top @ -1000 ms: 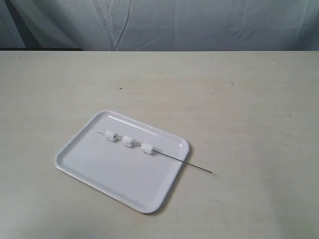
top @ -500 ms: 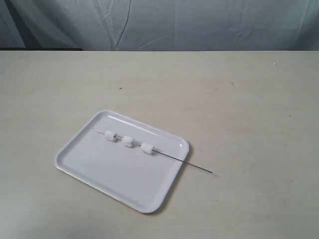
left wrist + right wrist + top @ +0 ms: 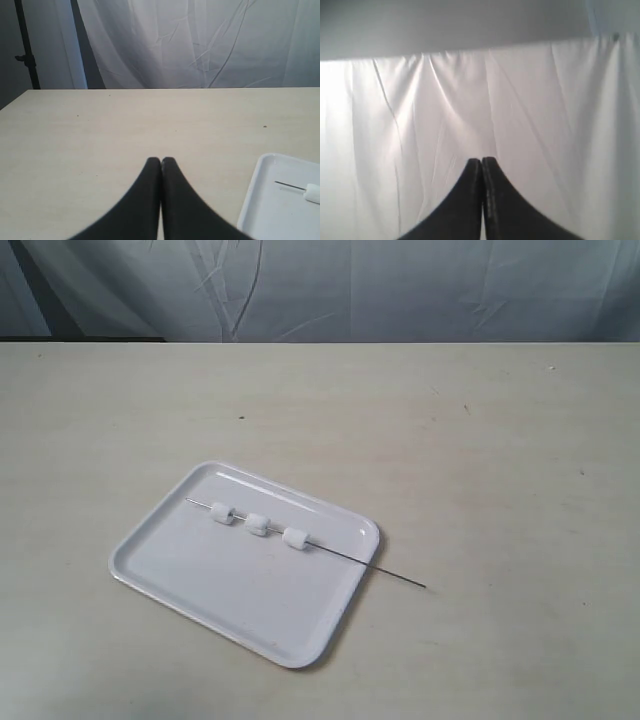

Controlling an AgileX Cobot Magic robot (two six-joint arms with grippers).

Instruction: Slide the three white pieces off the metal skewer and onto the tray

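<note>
Skewer (image 3: pixel 300 542) on a diagonal across the tray (image 3: pixel 200 585): short bare tip toward the far-left corner, long bare end out over the near-right rim and down onto the table (image 3: pixel 480 440). Three white pieces (image 3: pixel 257 525) threaded along the left-hand half, spaced apart, all inside the rim and seemingly resting on the tray floor. Nothing off the rod yet.

Left gripper (image 3: pixel 161 161) clenched, tips pressed together on nothing, well above bare table. Tray rim, skewer tip and one piece close by in its wrist view, so probably the nearer arm. Right gripper (image 3: pixel 481 161) likewise clamped and empty, aimed at the white curtain (image 3: pixel 420 125) with no table in its view. Neither arm visible in the exterior view.

Crux of the coming move: the rod's long axis, running from far-left to near-right. Shortest way off for the pieces looks to be toward the left tip. Overhanging end on the right arm's side, clear of the tray, likely the easier place to pinch. Both sets of fingers need to part first.
</note>
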